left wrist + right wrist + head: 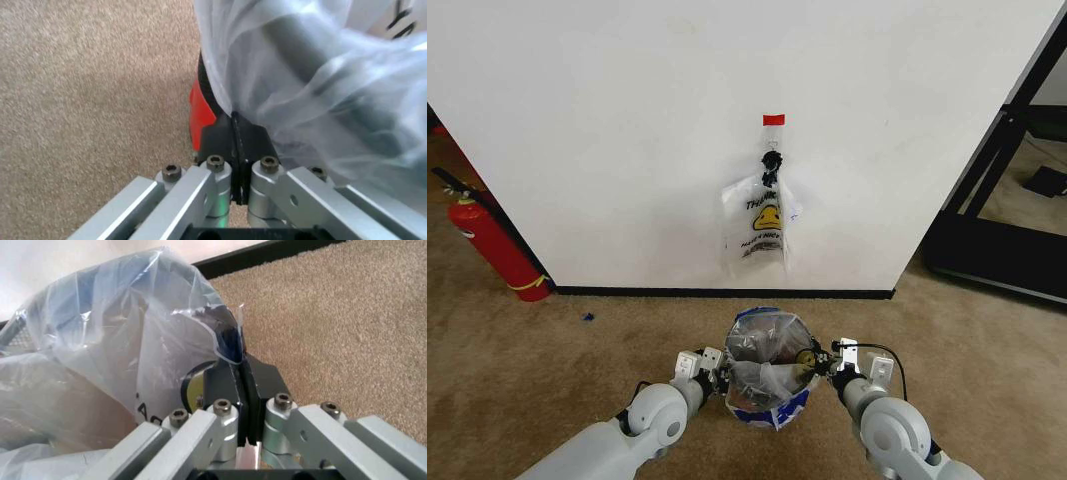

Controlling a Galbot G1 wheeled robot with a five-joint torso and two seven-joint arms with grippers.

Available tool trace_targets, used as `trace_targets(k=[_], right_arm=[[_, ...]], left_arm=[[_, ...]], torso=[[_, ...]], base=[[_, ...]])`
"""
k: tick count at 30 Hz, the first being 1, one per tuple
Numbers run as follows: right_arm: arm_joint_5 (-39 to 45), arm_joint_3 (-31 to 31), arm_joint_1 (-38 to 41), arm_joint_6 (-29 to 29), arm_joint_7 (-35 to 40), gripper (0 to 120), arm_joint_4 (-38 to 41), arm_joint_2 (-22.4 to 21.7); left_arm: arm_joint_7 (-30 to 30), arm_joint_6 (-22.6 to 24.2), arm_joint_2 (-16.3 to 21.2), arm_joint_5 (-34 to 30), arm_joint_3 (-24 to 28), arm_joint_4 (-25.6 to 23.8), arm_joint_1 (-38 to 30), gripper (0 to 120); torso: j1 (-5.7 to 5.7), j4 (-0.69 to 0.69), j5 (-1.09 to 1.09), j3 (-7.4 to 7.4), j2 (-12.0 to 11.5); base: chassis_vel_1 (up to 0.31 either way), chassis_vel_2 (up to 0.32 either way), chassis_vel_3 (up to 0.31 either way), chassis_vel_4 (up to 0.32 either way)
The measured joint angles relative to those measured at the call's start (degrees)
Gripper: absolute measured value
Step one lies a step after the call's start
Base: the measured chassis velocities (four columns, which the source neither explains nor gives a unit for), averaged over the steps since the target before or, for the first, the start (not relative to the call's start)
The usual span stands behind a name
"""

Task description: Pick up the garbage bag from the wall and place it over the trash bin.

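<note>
Large plain white wall [627,130] with black baseboard [727,293]: standing across the far edge of the tan carpet [527,380]; open carpet lying to both sides of the arms.

Red fire extinguisher [489,243]: leaning at the wall's left corner.

Small round dark bin with red base [199,112]: sitting on the carpet near the baseboard, between both grippers.

Thin translucent-white garbage bag with a printed smiley: draping over the bin, mouth spreading open.

Second smiley bag [759,225]: hanging from a black clip [772,160] under a red tape strip [774,119].

Left gripper [235,135]: pinching the bag's left edge, fingers pressed together.

Right gripper [240,377]: pinching the right edge likewise.
</note>
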Motion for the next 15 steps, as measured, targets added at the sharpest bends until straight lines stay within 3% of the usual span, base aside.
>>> trace_targets(k=[3, 6, 11, 15], right_arm=[[-0.08, -0.07, -0.04, 0.02, -0.06, 0, 0.07, 0.03], [-0.08, -0.1, -0.03, 0.02, -0.06, 0, 0.11, 0.06], [-0.14, -0.28, -0.05, 0.02, -0.06, 0, 0.34, 0.11], [-0.24, -0.29, -0.07, 0.02, -0.08, 0, 0.39, 0.07]], left_arm=[[-0.03, 0.53, 1.76, 2.45, -1.57, -1.52, 0.17, 16], [-0.03, 0.66, 2.63, 3.81, -2.2, -2.08, 0.17, 21], [0.45, 1.06, 5.8, 11.09, -3.02, -2.35, 0.37, 45], [0.51, 1.17, 6.72, 13.53, -4.02, -2.28, 1.32, 53]], torso=[[0.0, 0.0, 0.0, 0.0, 0.0], [0.0, 0.0, 0.01, 0.0, 0.0], [0.0, 0.0, 0.0, 0.0, 0.0], [0.01, 0.0, 0.01, 0.0, 0.0]], base=[[0.0, 0.0, 0.0, 0.0], [0.0, 0.0, 0.0, 0.0], [0.0, 0.0, 0.0, 0.0], [0.0, 0.0, 0.0, 0.0]])
